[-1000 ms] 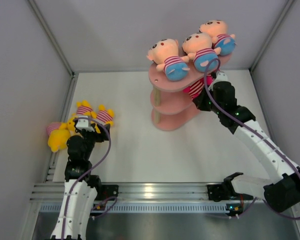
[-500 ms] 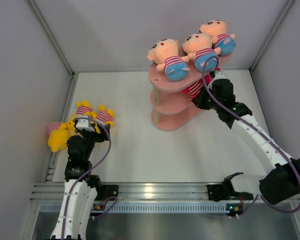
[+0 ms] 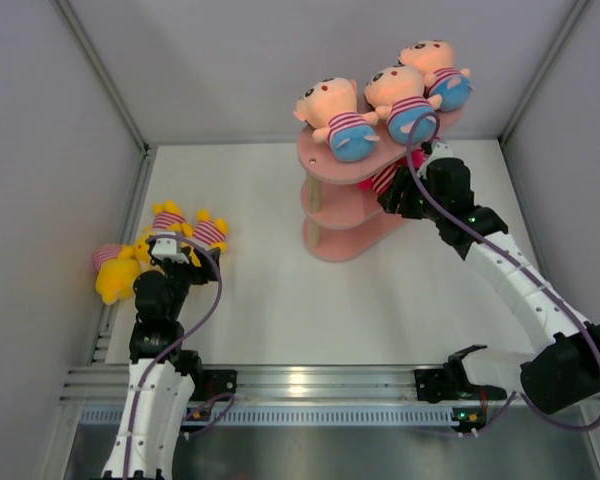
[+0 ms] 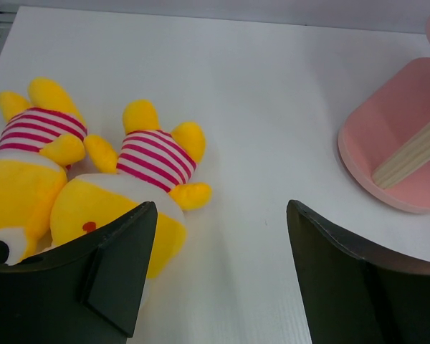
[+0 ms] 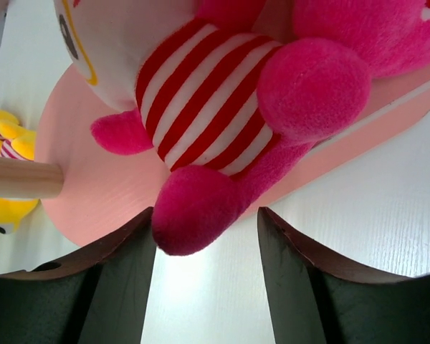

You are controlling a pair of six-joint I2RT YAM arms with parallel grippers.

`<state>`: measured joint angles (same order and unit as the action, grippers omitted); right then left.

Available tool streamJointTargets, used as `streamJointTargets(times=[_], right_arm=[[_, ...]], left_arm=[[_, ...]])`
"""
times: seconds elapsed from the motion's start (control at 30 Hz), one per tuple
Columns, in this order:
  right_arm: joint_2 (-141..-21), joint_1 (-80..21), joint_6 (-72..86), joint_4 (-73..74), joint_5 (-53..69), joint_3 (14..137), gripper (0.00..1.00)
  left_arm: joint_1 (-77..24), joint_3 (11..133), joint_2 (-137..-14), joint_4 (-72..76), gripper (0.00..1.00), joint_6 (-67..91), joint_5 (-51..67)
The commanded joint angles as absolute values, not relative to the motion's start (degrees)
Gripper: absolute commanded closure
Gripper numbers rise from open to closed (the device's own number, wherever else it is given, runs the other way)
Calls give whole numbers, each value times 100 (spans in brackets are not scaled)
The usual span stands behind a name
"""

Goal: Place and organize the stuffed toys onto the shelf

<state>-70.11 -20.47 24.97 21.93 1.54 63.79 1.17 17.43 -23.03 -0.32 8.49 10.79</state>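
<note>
Right end effector (image 5: 206, 215) released, magenta toy (image 5: 201, 100) perhaps brushing one finger, left end effector (image 4: 222, 204) agape

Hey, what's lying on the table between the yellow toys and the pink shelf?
Nothing: only bare white table separates the yellow toys from the shelf. The top external view shows it, and the left wrist view agrees.
</note>
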Motion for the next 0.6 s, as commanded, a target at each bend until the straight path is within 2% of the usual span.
streamJointTargets(times=[0.0,0.1,0.13,0.2,0.27,0.43,0.57], right_arm=[[-6584,-1969,2364,2074,105,6601,42],[-6329,-1960,2285,2179,298,6592,39],[-6180,-1960,2224,2214,386,6592,39],[-6030,-1969,2136,2389,562,6566,38],[-5802,-1969,2039,2592,676,6574,38],[-5319,-1960,1811,2865,791,6364,37],[-5247,-1969,1644,3154,747,6319,37]], left_arm=[[176,1705,-2329,272,21,835,1222],[193,1749,-2373,203,24,713,1073],[202,1906,-2408,115,30,634,872],[255,2117,-2662,-263,32,179,64],[281,2451,-2969,-447,32,-322,-429],[281,3223,-3531,-896,32,-1449,-439],[281,3927,-5066,-1160,27,-2020,-895]])
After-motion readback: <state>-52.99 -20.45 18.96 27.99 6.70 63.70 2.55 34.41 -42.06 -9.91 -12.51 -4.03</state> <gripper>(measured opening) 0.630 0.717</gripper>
